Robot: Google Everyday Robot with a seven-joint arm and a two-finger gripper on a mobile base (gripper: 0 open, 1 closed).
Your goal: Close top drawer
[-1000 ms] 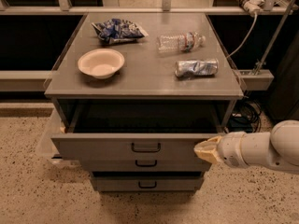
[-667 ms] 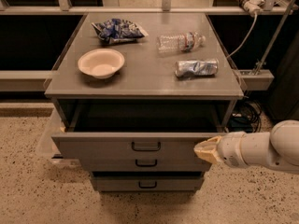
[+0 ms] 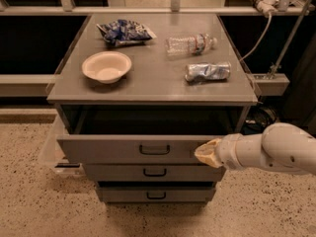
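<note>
The top drawer (image 3: 113, 150) of the grey cabinet is pulled out, its dark interior open to view, with a small black pull handle (image 3: 154, 149) at the middle of its front. My gripper (image 3: 206, 153) comes in from the right on a thick white arm. Its tan tip rests against the right part of the drawer front, to the right of the handle. Two lower grey drawers (image 3: 155, 172) sit below, pushed further in.
On the cabinet top (image 3: 153, 83) lie a white bowl (image 3: 106, 66), a blue snack bag (image 3: 124, 31), a clear plastic bottle (image 3: 190, 43) and a crushed can (image 3: 208, 71). Speckled floor surrounds the cabinet. A cable and rail stand at the right.
</note>
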